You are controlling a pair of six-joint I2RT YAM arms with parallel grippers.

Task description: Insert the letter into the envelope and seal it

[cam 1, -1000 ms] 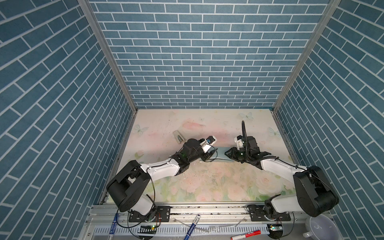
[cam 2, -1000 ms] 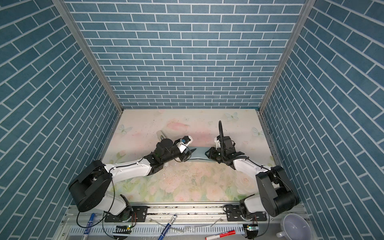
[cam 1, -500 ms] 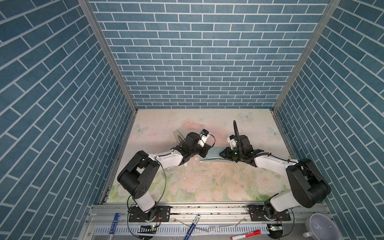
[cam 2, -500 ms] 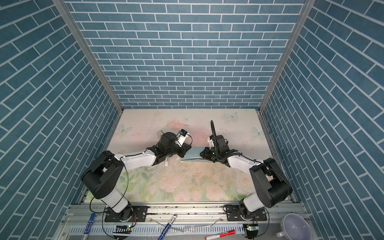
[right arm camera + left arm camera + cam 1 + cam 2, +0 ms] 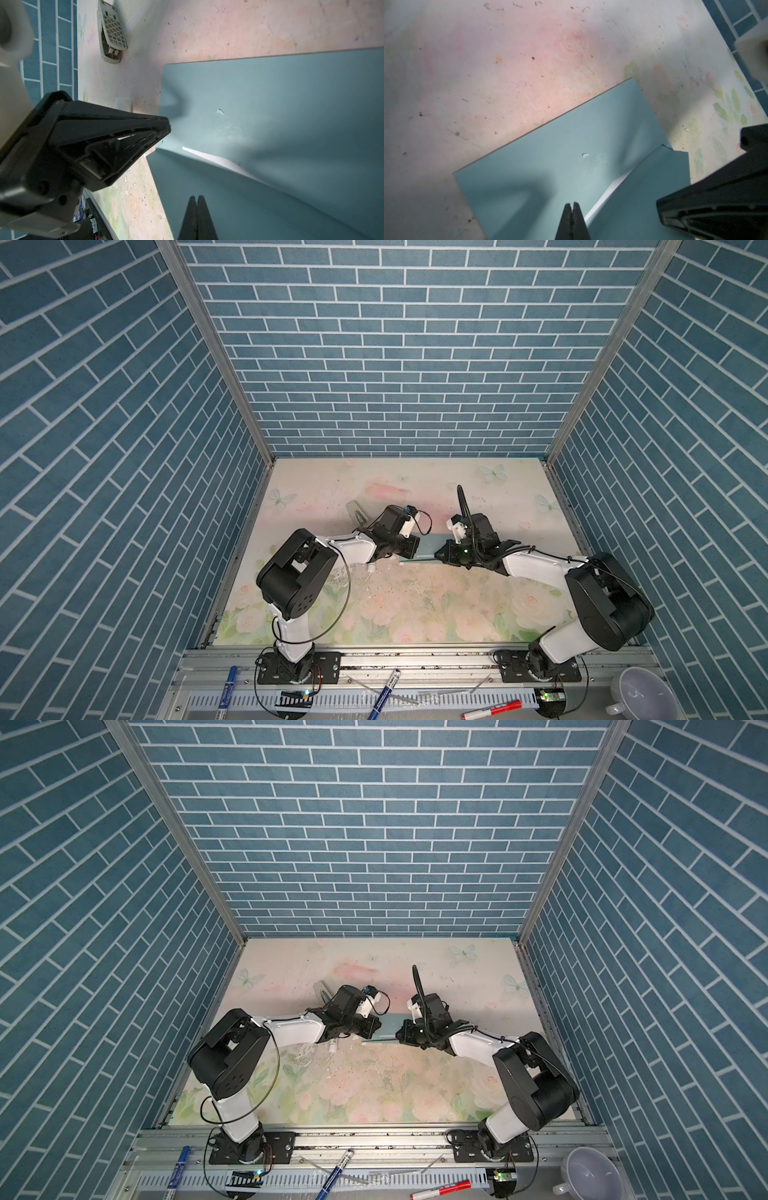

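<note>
Top views both show the teal envelope (image 5: 428, 545) lying near the middle of the flowered bench (image 5: 374, 489). It sits between the left claw (image 5: 413, 549) and the right claw (image 5: 441, 555), both low over it.

Left wrist view: the left claw is pressed together with nothing between its fingers, its tip over the envelope's body beside the flap fold. A white sliver of the letter (image 5: 604, 195) peeks from the mouth; the rest is inside. The flap is not folded down.

Right wrist view: the right claw is pressed together and empty, over the flap. The left claw's tip meets the envelope's short end. A grey grid-faced plastic piece (image 5: 112, 31) lies well apart by the wall.
</note>
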